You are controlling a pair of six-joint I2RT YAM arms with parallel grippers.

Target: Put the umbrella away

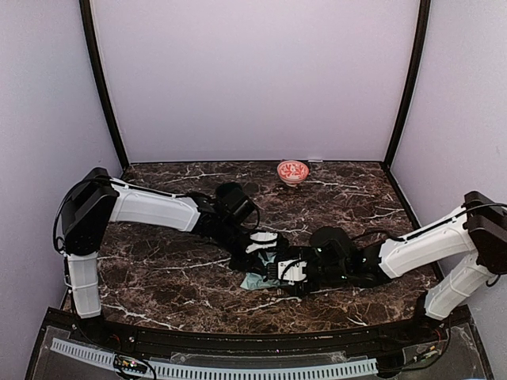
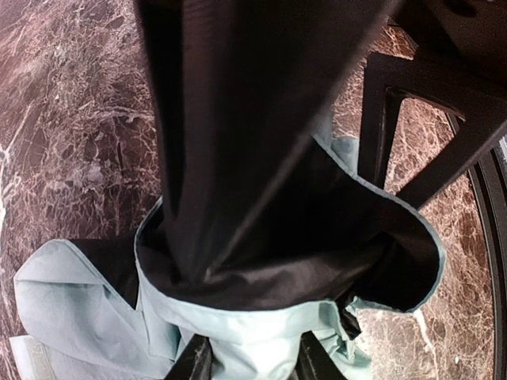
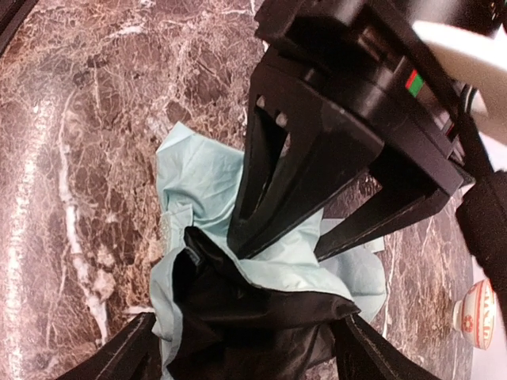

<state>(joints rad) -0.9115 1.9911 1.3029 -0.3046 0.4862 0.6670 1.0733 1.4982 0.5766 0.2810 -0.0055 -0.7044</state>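
Crumpled mint-and-black umbrella (image 3: 202,178) pinched by left gripper (image 3: 281,252); right gripper (image 3: 245,323) apparently spread around it.

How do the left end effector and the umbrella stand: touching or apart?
Touching. In the right wrist view, the left end effector presses both fingertips into the mint fabric of the umbrella.

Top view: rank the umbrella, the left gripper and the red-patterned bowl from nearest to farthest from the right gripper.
Measured from the right gripper:
1. umbrella: at its fingertips, mid-table near the front.
2. left gripper: just behind it, over the same fabric.
3. bowl: farthest by a clear margin, at the table's back edge.
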